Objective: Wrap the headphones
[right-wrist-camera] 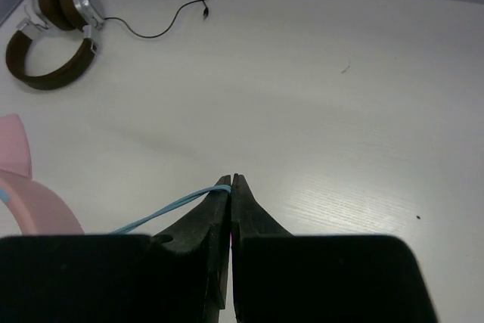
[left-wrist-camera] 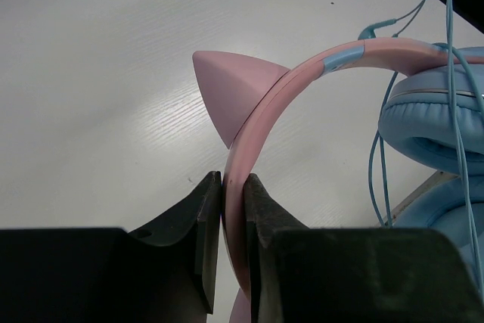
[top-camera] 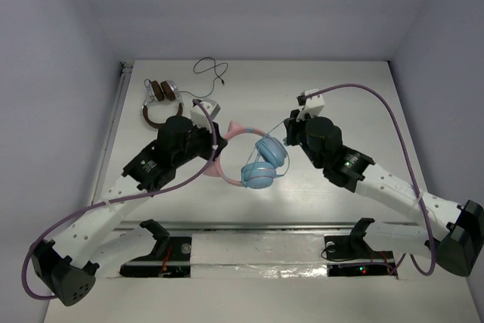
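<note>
Open white tabletop [right-wrist-camera: 363, 111] stretches ahead of the right gripper [right-wrist-camera: 231, 179]; brown silver-trimmed headphones [right-wrist-camera: 68, 7] and their black cable [right-wrist-camera: 151, 35] block the far-left corner, while pink cat-ear headphones with blue cups [top-camera: 257, 160], strung with thin blue cable [left-wrist-camera: 376, 158], crowd the centre.

The top camera looks down on the whole tabletop [top-camera: 257, 88]. Both wrist cameras sit low and close, sharing the headphones [left-wrist-camera: 261, 115], at 9 o'clock for the right

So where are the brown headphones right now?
In the top view the brown headphones lie near the far left corner of the table, beyond and to the left of the pink cat-ear headphones.
</note>
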`<state>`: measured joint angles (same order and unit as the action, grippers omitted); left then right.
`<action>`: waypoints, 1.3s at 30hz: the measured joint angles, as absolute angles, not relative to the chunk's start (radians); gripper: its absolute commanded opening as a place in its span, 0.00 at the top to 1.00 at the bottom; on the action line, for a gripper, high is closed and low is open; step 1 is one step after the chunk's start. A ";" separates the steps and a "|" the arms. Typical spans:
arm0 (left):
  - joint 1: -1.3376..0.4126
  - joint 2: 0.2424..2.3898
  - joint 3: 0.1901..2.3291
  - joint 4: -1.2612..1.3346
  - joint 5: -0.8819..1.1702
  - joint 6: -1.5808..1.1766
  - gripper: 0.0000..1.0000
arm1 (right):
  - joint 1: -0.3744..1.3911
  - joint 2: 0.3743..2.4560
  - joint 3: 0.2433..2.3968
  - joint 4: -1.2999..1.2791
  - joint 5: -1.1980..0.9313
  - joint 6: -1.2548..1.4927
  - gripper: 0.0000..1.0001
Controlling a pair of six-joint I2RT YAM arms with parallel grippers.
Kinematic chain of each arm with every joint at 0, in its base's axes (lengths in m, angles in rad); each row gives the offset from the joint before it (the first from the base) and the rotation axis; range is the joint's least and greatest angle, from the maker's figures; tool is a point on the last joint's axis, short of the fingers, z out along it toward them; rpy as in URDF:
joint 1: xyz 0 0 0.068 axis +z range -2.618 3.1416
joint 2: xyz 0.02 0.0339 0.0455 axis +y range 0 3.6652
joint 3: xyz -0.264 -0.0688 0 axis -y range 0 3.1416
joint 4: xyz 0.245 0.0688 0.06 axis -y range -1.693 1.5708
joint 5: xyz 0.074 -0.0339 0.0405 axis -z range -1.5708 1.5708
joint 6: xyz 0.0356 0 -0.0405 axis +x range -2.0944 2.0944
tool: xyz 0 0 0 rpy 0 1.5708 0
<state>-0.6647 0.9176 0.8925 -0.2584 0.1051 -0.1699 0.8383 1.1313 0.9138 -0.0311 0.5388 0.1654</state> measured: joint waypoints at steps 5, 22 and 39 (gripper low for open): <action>-0.653 0.914 0.892 -0.242 0.125 -0.189 1.00 | 0.784 1.040 0.837 -0.012 0.397 0.252 0.91; -0.650 0.965 0.965 -0.154 0.204 -0.318 1.00 | 0.765 0.943 0.508 0.387 0.094 0.451 0.76; -0.650 1.019 1.072 -0.071 0.223 -0.378 1.00 | 0.753 0.908 0.489 0.463 0.093 0.423 0.86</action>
